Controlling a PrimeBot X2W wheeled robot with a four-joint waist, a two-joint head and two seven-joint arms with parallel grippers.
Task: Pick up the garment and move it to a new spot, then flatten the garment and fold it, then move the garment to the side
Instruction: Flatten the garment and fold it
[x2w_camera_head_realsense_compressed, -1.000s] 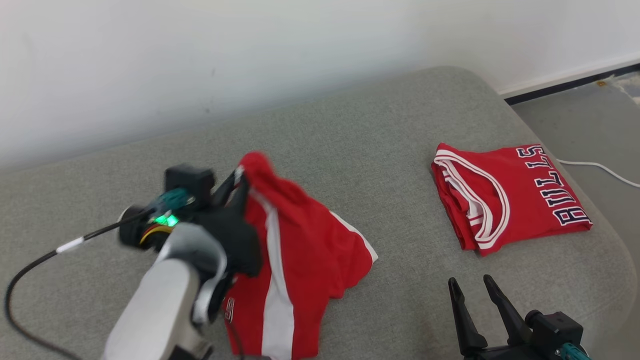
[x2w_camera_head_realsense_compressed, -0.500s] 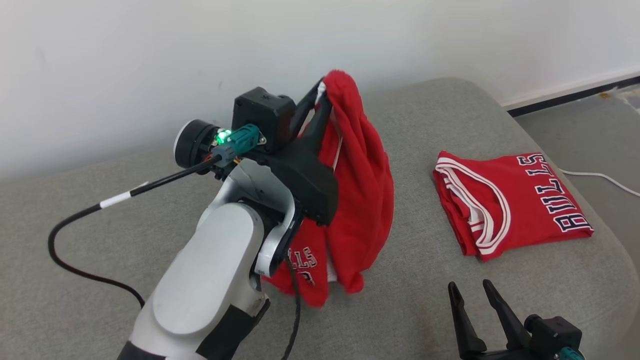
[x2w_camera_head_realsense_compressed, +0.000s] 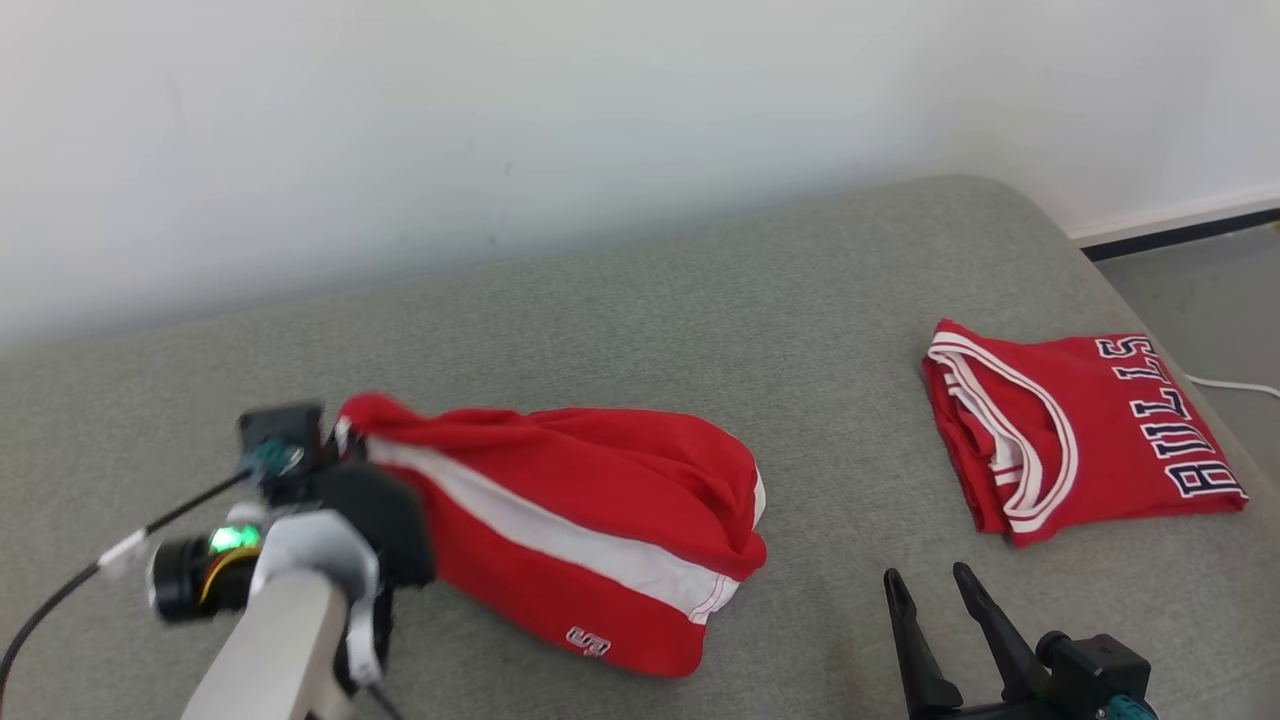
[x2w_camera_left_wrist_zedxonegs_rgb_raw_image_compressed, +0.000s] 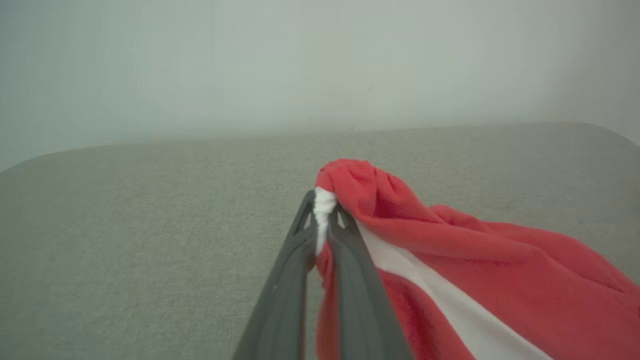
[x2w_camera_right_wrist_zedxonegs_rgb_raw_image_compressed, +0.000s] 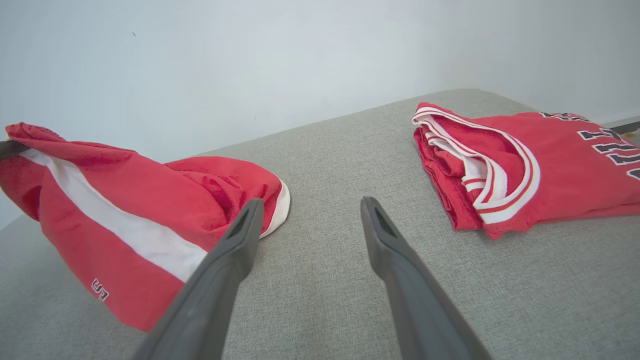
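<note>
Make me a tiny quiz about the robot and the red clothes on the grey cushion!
1. True or false: the right gripper is gripping the folded jersey.
2. What is the left gripper pinching? A) the red shorts B) a white sock C) nothing at all
3. Fill in: the dark letters on the folded jersey spell ____.

Key: 1 false, its fingers stand open, apart from the jersey. 2 A. 3 BULLS.

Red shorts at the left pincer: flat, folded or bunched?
Bunched. The red shorts lie rumpled on the grey cushion, hem end doubled over, the other end pinched in the shut left pincer.
</note>
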